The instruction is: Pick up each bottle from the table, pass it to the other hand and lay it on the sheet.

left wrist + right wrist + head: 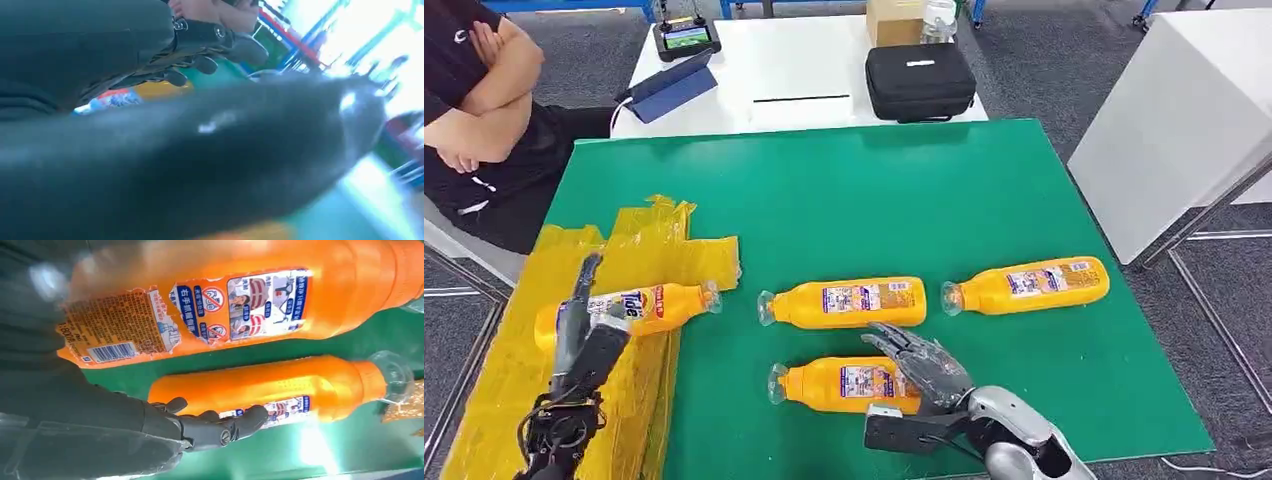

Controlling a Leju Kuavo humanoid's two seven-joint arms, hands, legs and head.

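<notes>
head view: while the right hand (921, 368) hovers spread over the nearest bottle (839, 384), gripping nothing, the left hand (584, 330) is held up beside the bottle on the sheet (654, 305), near the yellow sheet (639, 250), fingers straight.
left wrist view: too blurry to tell.
right wrist view: fingers (220, 425) splayed beside orange bottles, clear caps, torn labels.

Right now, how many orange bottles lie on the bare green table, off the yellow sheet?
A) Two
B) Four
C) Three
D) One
C: the head view shows three bottles on the green table, the near bottle under the right hand, the middle bottle and the far-right bottle, while a fourth bottle lies on the yellow sheet.
</notes>
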